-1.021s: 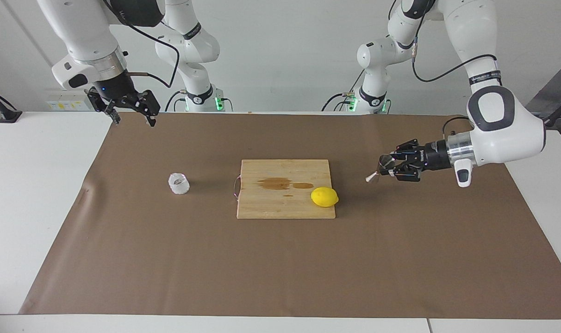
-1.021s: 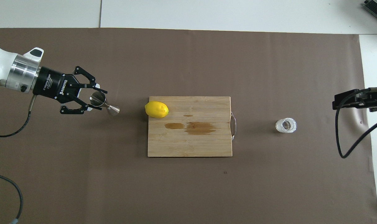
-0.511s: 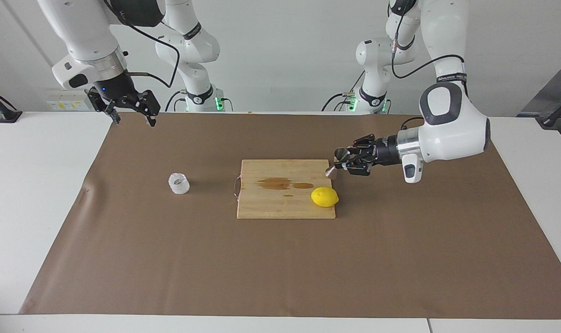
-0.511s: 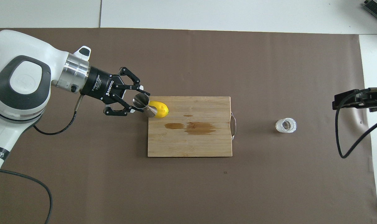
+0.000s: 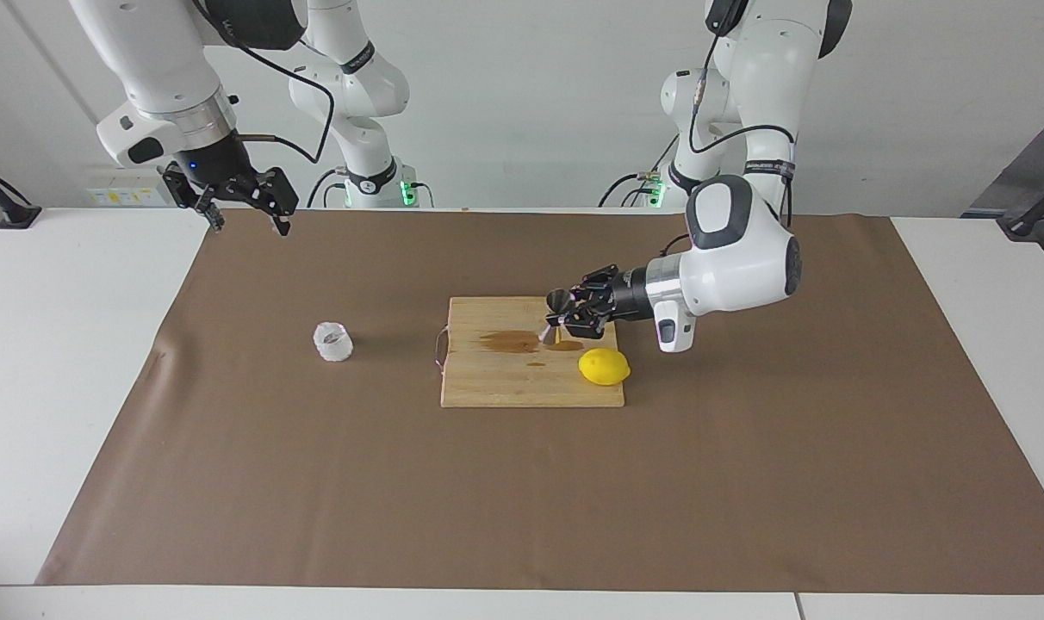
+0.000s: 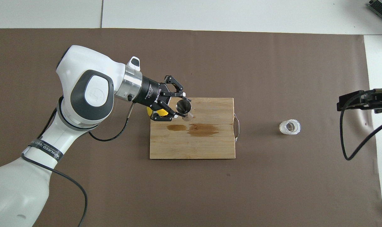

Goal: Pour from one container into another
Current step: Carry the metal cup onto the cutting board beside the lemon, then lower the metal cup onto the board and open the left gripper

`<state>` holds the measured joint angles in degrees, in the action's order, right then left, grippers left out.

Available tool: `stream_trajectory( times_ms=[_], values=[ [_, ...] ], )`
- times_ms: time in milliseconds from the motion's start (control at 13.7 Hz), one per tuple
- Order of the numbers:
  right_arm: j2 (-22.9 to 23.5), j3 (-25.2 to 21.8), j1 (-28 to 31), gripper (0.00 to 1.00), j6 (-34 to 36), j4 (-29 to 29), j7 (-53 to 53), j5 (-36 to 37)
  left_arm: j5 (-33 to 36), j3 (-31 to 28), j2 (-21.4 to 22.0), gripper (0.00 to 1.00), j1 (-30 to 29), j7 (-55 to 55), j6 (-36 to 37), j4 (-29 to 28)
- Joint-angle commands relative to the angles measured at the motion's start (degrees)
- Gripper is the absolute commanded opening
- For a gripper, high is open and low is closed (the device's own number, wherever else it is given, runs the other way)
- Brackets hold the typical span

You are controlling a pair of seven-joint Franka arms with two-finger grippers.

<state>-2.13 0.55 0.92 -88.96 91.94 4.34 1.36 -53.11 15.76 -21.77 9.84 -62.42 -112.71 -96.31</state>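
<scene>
Jigger [image 5: 555, 315] in left gripper [image 5: 565, 314] fingers over board [image 5: 487, 387] | right gripper [image 5: 246, 215] spread | "ROBOTIQ"

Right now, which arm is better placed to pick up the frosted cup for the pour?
The right. Its gripper hangs free over the right arm's end of the table, where the cup stands alone. The left gripper is over the cutting board, already holding the jigger.

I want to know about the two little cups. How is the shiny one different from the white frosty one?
The jigger is shiny steel with a narrow waist; the cup is squat and frosty whitish. The jigger is held tilted in the air by the left gripper over the cutting board; the cup stands upright on the brown mat, untouched. Both are small containers.
</scene>
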Motion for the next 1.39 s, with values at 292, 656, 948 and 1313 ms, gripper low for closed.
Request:
stream_trajectory(
  times_ms=[292,656,948,1313],
  values=[
    [0.2,0.33,0.75,1.0,0.98,-0.53,-1.17,-0.22,-1.03,-0.65,-5.74,0.0,7.29,-3.14,-12.95,0.86],
    [0.2,0.33,0.75,1.0,0.98,-0.53,-1.17,-0.22,-0.94,-0.29,-6.62,0.1,7.92,-3.06,-14.37,0.86],
    [0.11,0.42,0.14,1.0,1.51,-0.27,-1.17,-0.22,-0.94,-0.29,-6.62,0.56,7.83,-2.7,-14.11,0.86],
    [0.11,0.42,0.05,1.0,1.16,-0.27,-1.44,-0.22,-0.33,-0.38,-6.19,1.0,7.57,-3.06,-13.24,1.91]
  ],
)
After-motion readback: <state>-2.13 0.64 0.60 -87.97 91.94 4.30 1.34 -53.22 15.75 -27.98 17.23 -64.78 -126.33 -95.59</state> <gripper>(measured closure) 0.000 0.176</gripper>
